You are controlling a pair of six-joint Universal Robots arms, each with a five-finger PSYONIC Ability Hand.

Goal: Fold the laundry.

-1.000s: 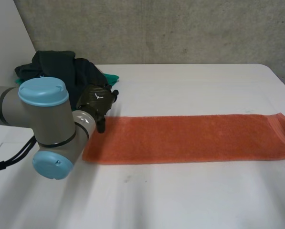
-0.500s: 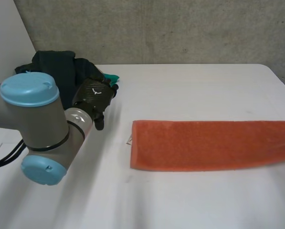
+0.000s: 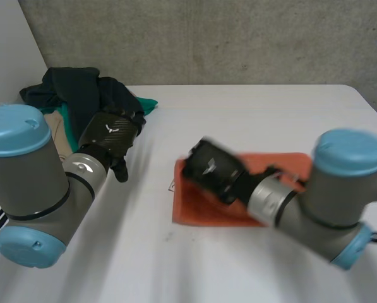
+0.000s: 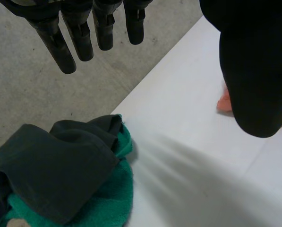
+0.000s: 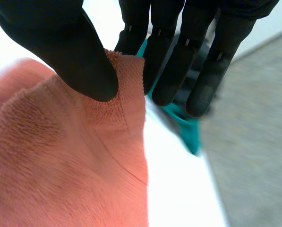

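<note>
Pinching the orange towel corner, right hand; left hand fingers straight, beside clothes pile.

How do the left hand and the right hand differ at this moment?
The left hand has straight fingers and holds nothing; the right hand pinches a corner of the orange towel between thumb and fingers. The left hand is beside the pile of dark and green clothes; the right hand is over the towel. Both are black.

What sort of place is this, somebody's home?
Likely a lab or test room, not a home: bare concrete wall, plain white table, two robot arms, one holding an orange towel.
</note>
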